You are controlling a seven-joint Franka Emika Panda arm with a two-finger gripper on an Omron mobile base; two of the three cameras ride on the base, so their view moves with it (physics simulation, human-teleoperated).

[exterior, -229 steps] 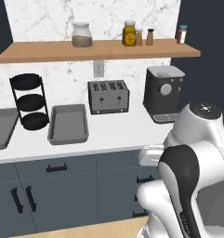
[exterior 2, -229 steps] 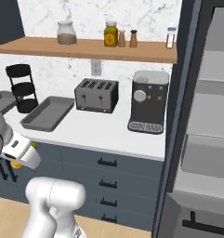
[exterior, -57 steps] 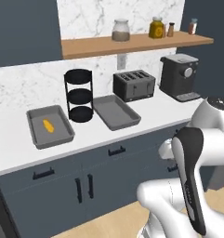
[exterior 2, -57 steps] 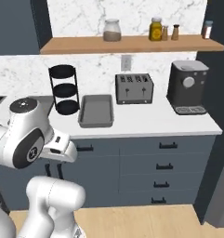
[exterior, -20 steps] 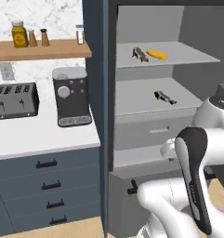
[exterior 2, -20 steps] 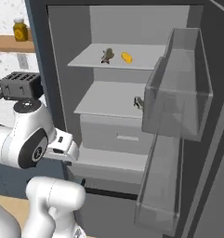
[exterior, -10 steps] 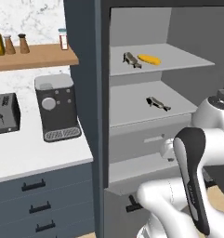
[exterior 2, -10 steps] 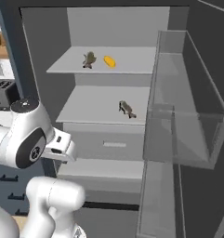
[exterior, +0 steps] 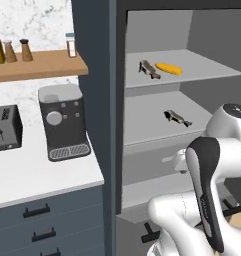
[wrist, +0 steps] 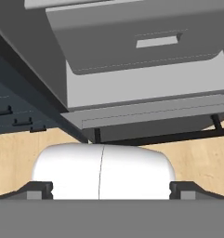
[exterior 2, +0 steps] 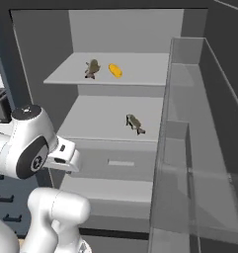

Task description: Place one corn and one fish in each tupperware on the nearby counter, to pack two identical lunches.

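Fridge (exterior: 112, 125) shelves take up the right half of the left base view, door open. On the upper shelf 1 fish (exterior: 148, 69) lies just beside 1 corn (exterior: 169, 68), the cob to the right of the fish with its long axis running across the shelf. A second fish (exterior: 177, 118) sits alone on the lower shelf, near that shelf's front right corner. To the left, the counter (exterior: 37, 175) carries a coffee machine (exterior: 64, 122) and a toaster (exterior: 4, 128); no tupperware shows on this stretch.

From the right base view the same 3 items read more squarely: fish (exterior 2: 92, 68) and corn (exterior 2: 115, 70) near the middle of the upper shelf, slightly apart, the lower fish (exterior 2: 134, 123) toward the front edge of its shelf. The arm is folded low at the left, so everything on the shelves lies up and forward of the hand (the lower fish looks the shorter reach).

Along the hand view, the gripper (wrist: 111, 188) points at a fridge drawer (wrist: 141, 42) and the wooden floor below it, under both shelves. Its 2 tips stand spread as wide as they go, with nothing between them and nothing touched.
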